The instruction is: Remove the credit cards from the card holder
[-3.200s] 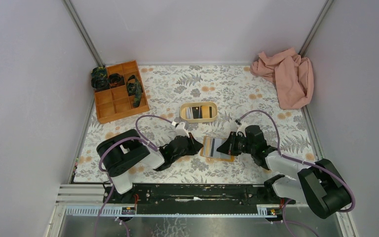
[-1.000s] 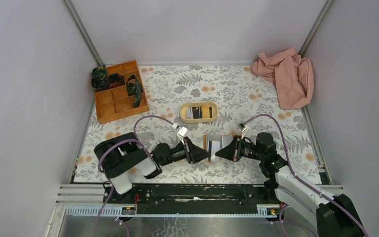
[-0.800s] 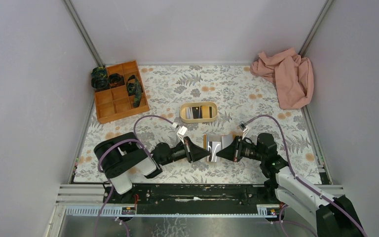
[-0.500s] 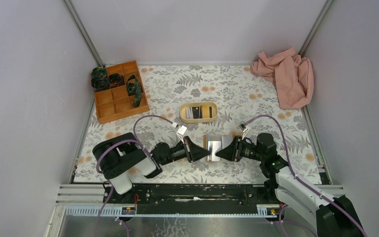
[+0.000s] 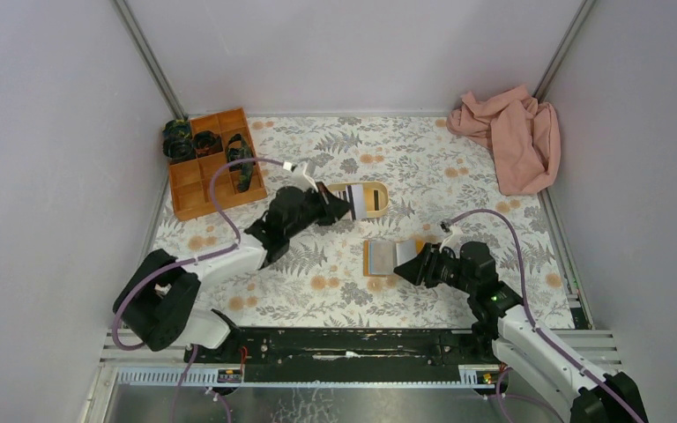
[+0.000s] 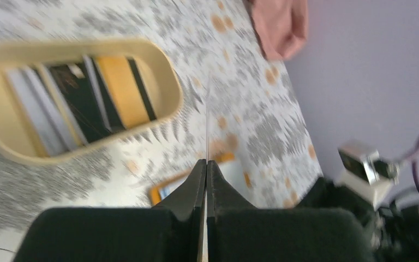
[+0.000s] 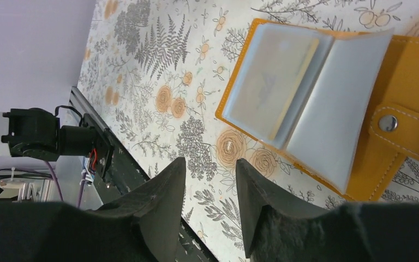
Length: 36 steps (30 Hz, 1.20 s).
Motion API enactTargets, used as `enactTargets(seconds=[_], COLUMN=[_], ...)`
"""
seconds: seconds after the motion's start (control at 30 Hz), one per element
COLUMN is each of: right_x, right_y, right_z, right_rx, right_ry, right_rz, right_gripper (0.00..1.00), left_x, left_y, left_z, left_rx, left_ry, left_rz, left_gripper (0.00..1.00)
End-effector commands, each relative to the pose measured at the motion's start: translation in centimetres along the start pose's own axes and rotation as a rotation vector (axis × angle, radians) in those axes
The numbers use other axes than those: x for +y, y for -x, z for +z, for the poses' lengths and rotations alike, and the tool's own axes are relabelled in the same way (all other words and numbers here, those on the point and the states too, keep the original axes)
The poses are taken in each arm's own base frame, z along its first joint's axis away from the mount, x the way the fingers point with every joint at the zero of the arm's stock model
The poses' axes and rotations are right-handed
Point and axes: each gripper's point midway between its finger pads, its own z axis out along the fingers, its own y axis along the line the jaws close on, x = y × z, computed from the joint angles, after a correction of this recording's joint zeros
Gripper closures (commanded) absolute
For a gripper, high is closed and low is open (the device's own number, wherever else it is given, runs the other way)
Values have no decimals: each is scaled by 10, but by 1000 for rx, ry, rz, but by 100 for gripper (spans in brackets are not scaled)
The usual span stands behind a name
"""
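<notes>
The card holder (image 5: 386, 257) lies open on the floral mat, orange-tan with clear sleeves fanned up (image 7: 311, 93) and its snap tab (image 7: 401, 128) at the right. My right gripper (image 5: 419, 263) sits just right of it, open (image 7: 210, 164), with nothing between its fingers. My left gripper (image 5: 339, 204) hovers at the left end of the beige oval tray (image 5: 379, 210). It is shut (image 6: 206, 162) on a credit card (image 6: 207, 120) seen edge-on as a thin line. Several cards (image 6: 87, 98) lie in the tray (image 6: 172, 87).
An orange compartment box (image 5: 214, 163) with dark items stands at the back left. A pink cloth (image 5: 511, 137) is bunched in the back right corner. The black rail (image 5: 353, 344) runs along the near edge, and grey walls close in both sides.
My left arm has swung away from the card holder up to the tray, carrying a card. My right gripper has opened and let go of the holder's sleeves.
</notes>
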Motion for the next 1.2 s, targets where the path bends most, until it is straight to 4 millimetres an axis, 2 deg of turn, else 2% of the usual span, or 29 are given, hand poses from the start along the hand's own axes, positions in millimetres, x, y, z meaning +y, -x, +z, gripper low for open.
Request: enactTargets(seconds=[0.0,0.1,0.27,0.4,0.57,0.87,1.17], right_x=[-7,-8,-13,-17,-17,-18,-19], right_y=[-1,-3,-6,-8,-9,-9,-10], right_z=[-1,-1,-4,-6,-5,-4,-3], right_rx=[-9,-9,-2,-16,-11,-8,-7], right_ry=[-31,-31,-51,-68,-62,-63,-68], right_rz=[-20,-20,-23,-30,-26,-25,-24], right_gripper=[53,53,53,53,53,53,54], left_x=[52,68,95,117,135,135,143], left_y=[13,23,15,11,10,34,18], left_z=[-8,3,13,13,11,17,23], left_rx=[114,187,292,315,322,312,406], left_ry=[270,325,429,519,572,577,552], left_rz=[57,41,49,31,3,13,-4], left_gripper=[100,100,100,100,100,100,100])
